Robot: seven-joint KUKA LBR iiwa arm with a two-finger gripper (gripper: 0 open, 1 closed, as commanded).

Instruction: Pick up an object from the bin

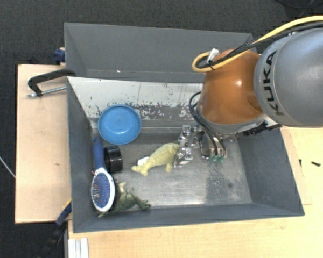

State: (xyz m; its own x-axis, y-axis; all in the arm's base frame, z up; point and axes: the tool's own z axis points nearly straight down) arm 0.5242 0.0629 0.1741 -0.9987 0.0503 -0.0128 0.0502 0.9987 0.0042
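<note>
My claw point(198, 149) low, just beside yellow toy animal point(159, 159) in bin point(234, 184); claw opening: cannot tell; recommend I centre over its body before closing.

Bowl point(119, 124) is blue, toy animal point(157, 159) pale yellow.

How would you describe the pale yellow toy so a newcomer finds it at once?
Look at the floor of the grey bin, near its middle, just left of the gripper. The toy animal lies there, pale yellow; the other toy, in the near left corner, is dark green.
</note>
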